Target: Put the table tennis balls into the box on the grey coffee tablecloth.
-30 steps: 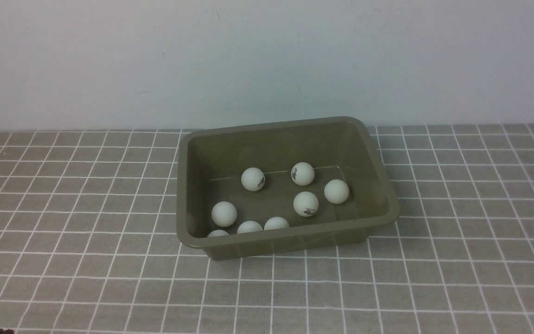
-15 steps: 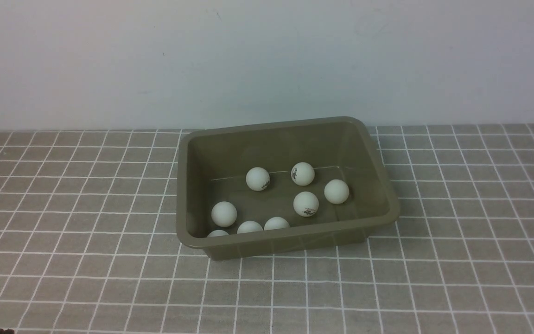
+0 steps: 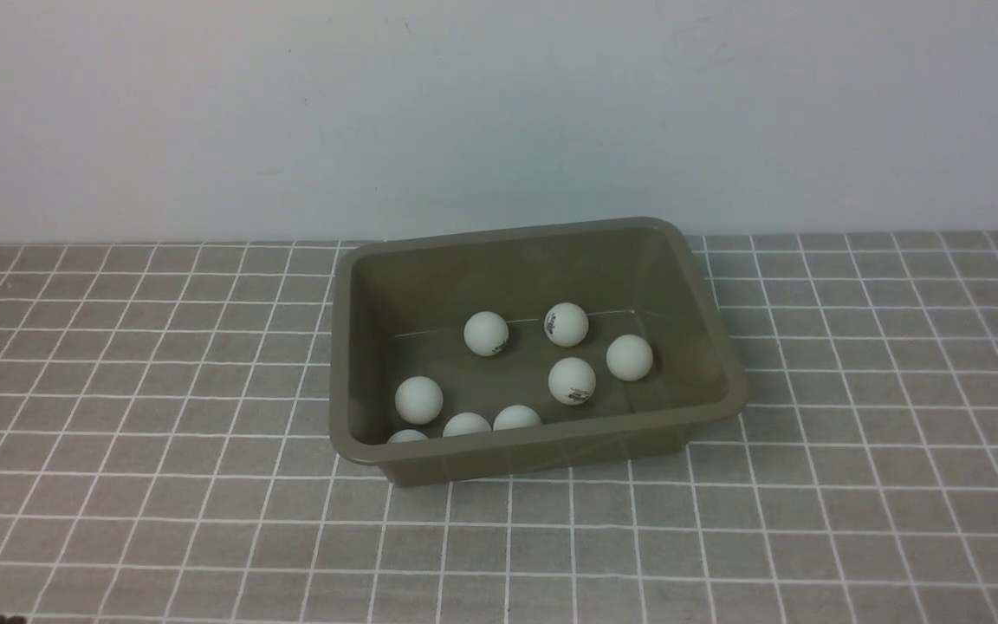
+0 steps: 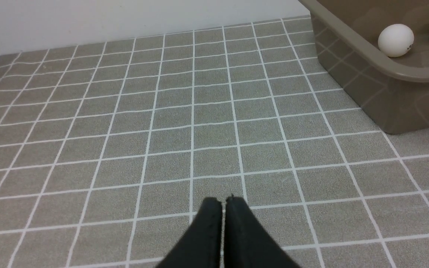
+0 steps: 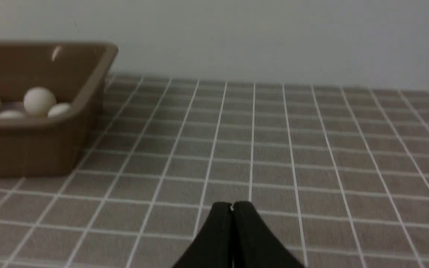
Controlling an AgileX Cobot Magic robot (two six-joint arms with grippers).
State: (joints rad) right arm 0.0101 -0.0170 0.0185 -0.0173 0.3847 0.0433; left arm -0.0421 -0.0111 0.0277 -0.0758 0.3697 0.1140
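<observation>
Resting inside the box, all eight table tennis balls now lie on its floor, and the one change over the last second is small: the ball at the back-left of the group has rolled a little way towards the logo ball beside it and has nearly settled. The other seven have not shifted.

The left gripper is clenched with its black fingers pressed tip to tip, holding nothing; it hangs low over bare grey coffee tablecloth. From it, the box sits ahead and off to its right, well apart, with two balls visible over the near rim. The right gripper is likewise pinched shut and empty, above the cloth, with the box ahead and off to its left, also well apart. In the front view neither arm reaches into the picture.

No ball shows on the cloth in any view. Judged from that, the last ball dropped is just coming to rest and the task looks complete, with both arms drawn back clear of the tub.
</observation>
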